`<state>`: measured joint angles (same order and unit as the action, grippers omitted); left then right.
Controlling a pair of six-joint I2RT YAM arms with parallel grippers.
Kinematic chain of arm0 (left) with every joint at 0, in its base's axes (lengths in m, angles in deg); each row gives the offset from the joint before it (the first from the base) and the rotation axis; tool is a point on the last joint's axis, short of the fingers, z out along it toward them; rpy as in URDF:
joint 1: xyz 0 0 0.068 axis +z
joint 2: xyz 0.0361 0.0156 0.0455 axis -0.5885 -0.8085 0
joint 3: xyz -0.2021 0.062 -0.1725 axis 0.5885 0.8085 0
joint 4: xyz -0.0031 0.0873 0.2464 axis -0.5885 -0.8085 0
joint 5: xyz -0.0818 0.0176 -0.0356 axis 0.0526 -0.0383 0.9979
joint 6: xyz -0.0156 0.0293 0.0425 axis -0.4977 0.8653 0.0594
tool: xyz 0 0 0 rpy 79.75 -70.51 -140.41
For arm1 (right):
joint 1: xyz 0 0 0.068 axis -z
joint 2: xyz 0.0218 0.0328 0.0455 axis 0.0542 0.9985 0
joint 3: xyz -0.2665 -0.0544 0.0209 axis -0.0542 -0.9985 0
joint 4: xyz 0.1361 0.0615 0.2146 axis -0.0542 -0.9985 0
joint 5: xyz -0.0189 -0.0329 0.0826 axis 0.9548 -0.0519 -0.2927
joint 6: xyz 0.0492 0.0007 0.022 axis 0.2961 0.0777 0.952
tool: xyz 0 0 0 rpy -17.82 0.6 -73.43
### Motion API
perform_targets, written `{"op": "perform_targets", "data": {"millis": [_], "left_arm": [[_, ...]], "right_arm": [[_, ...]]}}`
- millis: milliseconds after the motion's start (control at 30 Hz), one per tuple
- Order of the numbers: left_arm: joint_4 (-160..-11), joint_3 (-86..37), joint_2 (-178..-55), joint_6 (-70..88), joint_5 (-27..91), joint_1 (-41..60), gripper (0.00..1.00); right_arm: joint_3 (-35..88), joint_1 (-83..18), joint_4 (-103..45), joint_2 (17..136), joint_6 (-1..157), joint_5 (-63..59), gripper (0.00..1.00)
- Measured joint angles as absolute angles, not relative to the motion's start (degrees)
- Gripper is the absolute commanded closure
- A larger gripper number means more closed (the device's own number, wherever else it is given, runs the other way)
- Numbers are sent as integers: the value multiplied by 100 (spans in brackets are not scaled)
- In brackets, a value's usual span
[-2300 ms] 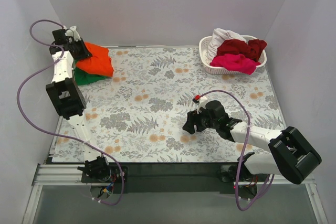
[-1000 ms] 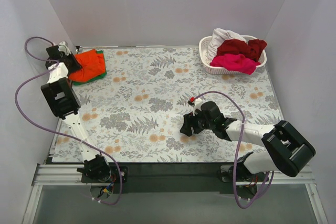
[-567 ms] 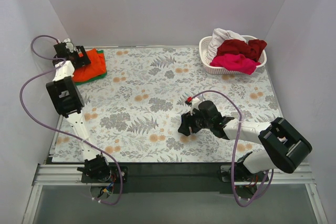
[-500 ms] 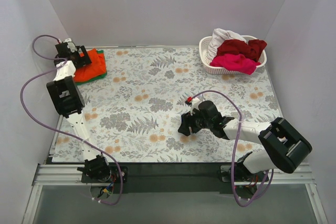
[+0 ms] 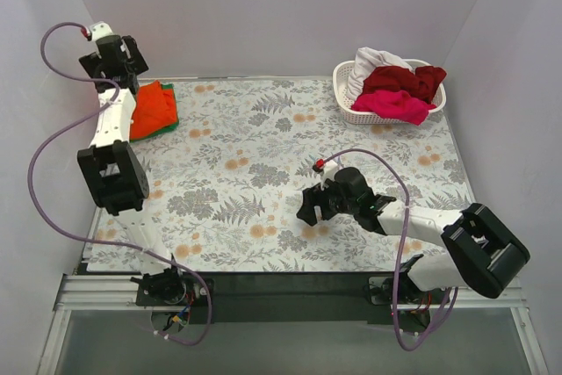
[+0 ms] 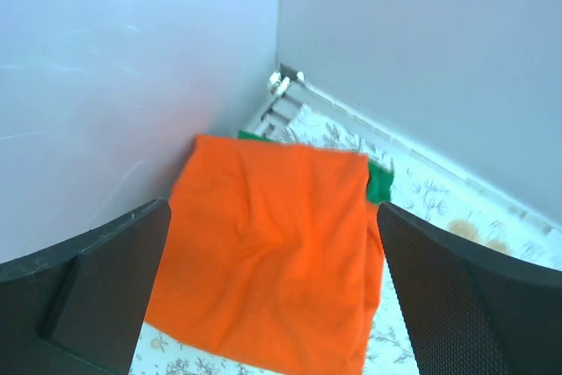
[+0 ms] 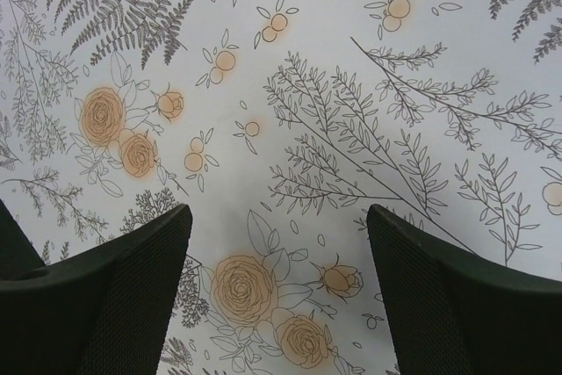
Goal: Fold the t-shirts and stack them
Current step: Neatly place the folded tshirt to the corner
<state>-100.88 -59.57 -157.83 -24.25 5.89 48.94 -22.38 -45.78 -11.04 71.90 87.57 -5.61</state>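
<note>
Pale walls (image 5: 263, 15) corner our floral-print desk (image 5: 263, 147), where the folded bright orange-red cloth t-shirt (image 5: 151, 105) lies atop the green t-shirt (image 6: 379, 184), far left. Left tool (image 6: 272, 217) and right tool (image 7: 277, 217) both gape, empty. Next, we judge: fetching the magenta pink shirt (image 5: 395, 105) from the white plastic lattice basket (image 5: 356, 114).

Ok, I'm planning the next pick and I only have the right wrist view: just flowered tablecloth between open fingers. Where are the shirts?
Observer: The folded orange-red shirt lies on top of the green shirt in the far left corner of the table.
Operator: Is the left arm gripping that stack?
Observer: No. The left gripper hangs open above it, clear of the cloth.
Operator: What's left to fold?
Observer: Three crumpled ones sit in the basket at the far right: a white shirt, a dark red shirt and a magenta shirt.
</note>
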Motion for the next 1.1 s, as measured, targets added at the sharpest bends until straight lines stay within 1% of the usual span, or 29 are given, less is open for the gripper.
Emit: {"op": "perform_targets", "data": {"millis": [133,233,333,467,500,633,800,900,1100], "left_arm": [[-9955,-4855,-14594,-3192,60,4782,2],[-9559,-3242,-13269,-3728,-227,4467,2],[-9105,-1924,-12098,-4021,-559,3558,3],[-8757,-779,-11042,-4093,-887,1613,3],[-8733,-584,-10887,-4121,-957,1195,3],[-8755,159,-10424,-4346,-1086,30,3],[-8982,817,-10098,-4666,-1038,-940,3],[-9050,1031,-10067,-4790,-920,-1180,3],[-9164,1326,-9925,-4873,-928,-1204,3]], "right_arm": [[-2238,-4578,-1250,6975,8752,-399,22],[-2212,-4578,-1420,6720,8726,-248,19],[-2151,-4568,-1637,6359,8689,-10,17],[-2020,-4530,-1923,5911,8615,362,14],[-1983,-4513,-1978,5806,8591,460,14],[-1852,-4439,-2214,5458,8553,849,12],[-1714,-4395,-2371,5312,8466,1299,11],[-1659,-4393,-2474,5303,8420,1553,11],[-1513,-4382,-2701,5257,8414,1948,11]]}}
